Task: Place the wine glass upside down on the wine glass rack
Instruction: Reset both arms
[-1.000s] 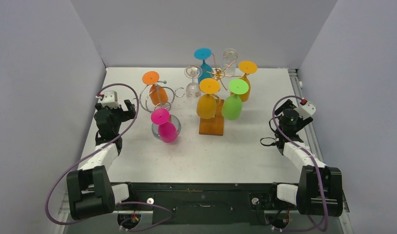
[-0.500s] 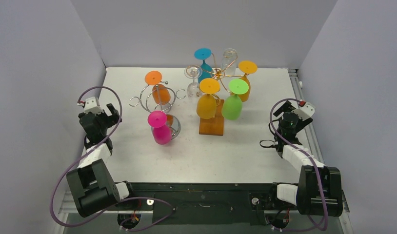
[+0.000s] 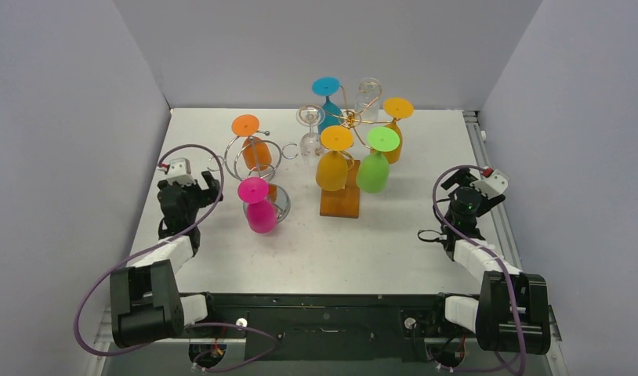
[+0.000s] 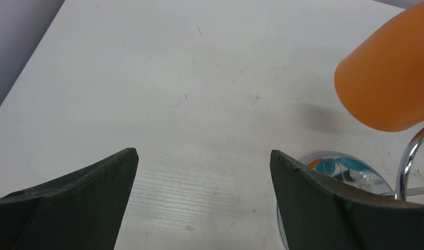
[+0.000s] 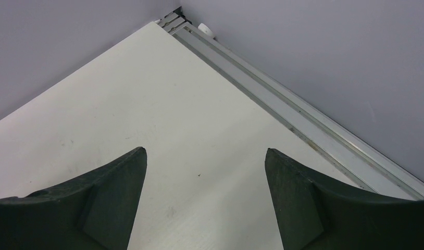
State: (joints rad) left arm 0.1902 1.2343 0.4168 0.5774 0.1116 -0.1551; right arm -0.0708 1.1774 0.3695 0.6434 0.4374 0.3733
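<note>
Left arm pulled away and has now swung back in across the table (image 3: 394, 235) toward the small chrome rack (image 3: 239, 160). The pink wine glass (image 3: 259, 211) has settled from its tilt and hangs foot-up on the rack, just right of the jaws. An orange glass (image 4: 387, 78) sits ahead-right of them. The left gripper (image 4: 202, 156) is spread wide and holding nothing. The right gripper (image 5: 204, 151) is spread and empty too, well apart from everything. Looks basically done to me.
</note>
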